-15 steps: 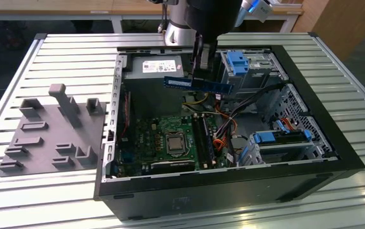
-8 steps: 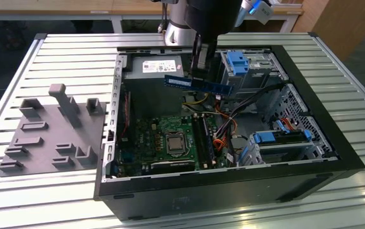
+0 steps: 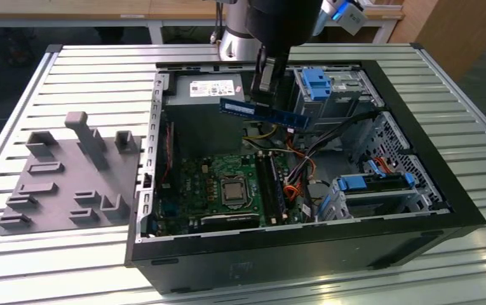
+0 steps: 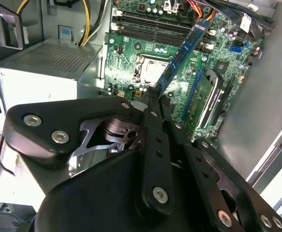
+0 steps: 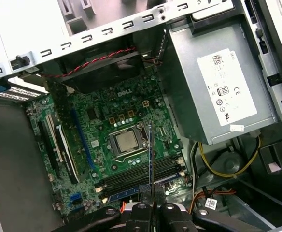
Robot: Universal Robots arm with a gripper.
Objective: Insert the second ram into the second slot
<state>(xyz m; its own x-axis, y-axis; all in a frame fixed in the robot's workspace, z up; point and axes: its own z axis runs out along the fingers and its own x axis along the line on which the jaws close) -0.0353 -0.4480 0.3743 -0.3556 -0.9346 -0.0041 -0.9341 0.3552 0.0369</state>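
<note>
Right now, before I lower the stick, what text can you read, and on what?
White label on the power supply: print too small to read.
Small white label on the second ram: too small to read.
White tag near the power supply: blurred, unreadable.

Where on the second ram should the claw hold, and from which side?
Take its upper long edge near mid-length, from above, with the pads on the two flat faces. The second ram is thin and stands on edge over the motherboard, so this leaves its lower edge free. The claw is shut on it about so.
</note>
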